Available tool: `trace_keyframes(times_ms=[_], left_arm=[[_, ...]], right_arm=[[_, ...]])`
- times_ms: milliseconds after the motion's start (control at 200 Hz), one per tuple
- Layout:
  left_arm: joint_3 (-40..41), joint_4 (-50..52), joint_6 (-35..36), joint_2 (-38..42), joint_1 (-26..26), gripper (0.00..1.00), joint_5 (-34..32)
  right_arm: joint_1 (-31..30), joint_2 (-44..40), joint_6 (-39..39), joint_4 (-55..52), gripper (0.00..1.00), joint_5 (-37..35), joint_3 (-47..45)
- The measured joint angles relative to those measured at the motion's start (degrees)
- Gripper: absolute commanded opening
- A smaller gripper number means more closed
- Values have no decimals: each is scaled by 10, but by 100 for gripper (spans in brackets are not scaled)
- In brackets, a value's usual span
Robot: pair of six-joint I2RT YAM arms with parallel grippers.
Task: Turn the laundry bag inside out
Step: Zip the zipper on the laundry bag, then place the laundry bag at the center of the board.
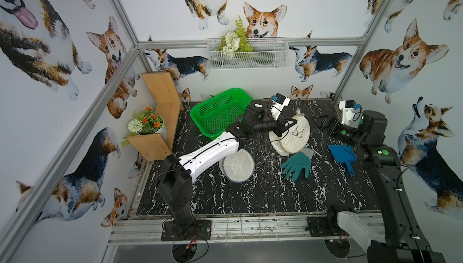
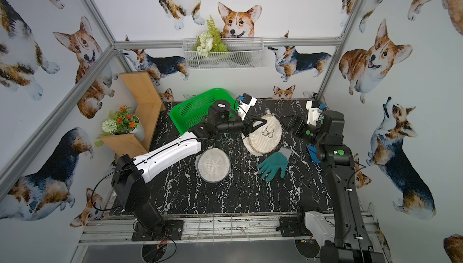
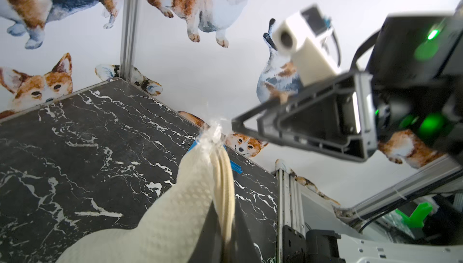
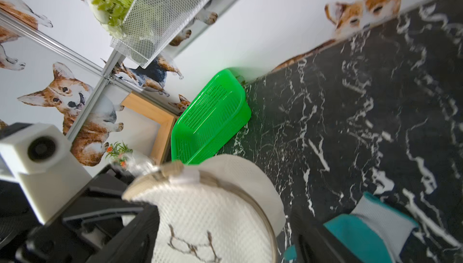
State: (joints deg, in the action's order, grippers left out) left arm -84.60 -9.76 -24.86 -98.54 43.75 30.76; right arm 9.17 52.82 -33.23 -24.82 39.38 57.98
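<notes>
Cream round mesh laundry bag (image 3: 175, 211), glasses-embroidered, pinched by left pincer (image 3: 224, 219).

The desk (image 1: 250, 199) is black marble veined in white. The laundry bag (image 1: 297, 141) is cream honeycomb mesh with dark spectacles stitched on; the round pouch (image 1: 238, 165) is whiter, with a grey rim. Toward three o'clock are a teal glove (image 1: 297, 165) with a pale grey cuff and a blue dustpan (image 1: 342, 152). At eleven o'clock is a bright green perforated basket (image 1: 218, 115). The walls (image 1: 162, 11) are white, printed with tan, black and white corgis.
</notes>
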Motion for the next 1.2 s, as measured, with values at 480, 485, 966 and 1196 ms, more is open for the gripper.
trace_keyframes(times_ms=[480,485,966,1196], left_arm=[[111,-234,-210,1,-38,0,36],[111,-235,-211,1,-38,0,36],[224,-138,-184,29,-53,25,-33],[248,-51,-123,29,-49,34,-86]], right_arm=[[-59,1,-165,257,54,115,-199],[-60,1,-165,259,52,115,-199],[-127,57,-120,316,4,49,-265],[-191,134,-122,428,2,4,-324]])
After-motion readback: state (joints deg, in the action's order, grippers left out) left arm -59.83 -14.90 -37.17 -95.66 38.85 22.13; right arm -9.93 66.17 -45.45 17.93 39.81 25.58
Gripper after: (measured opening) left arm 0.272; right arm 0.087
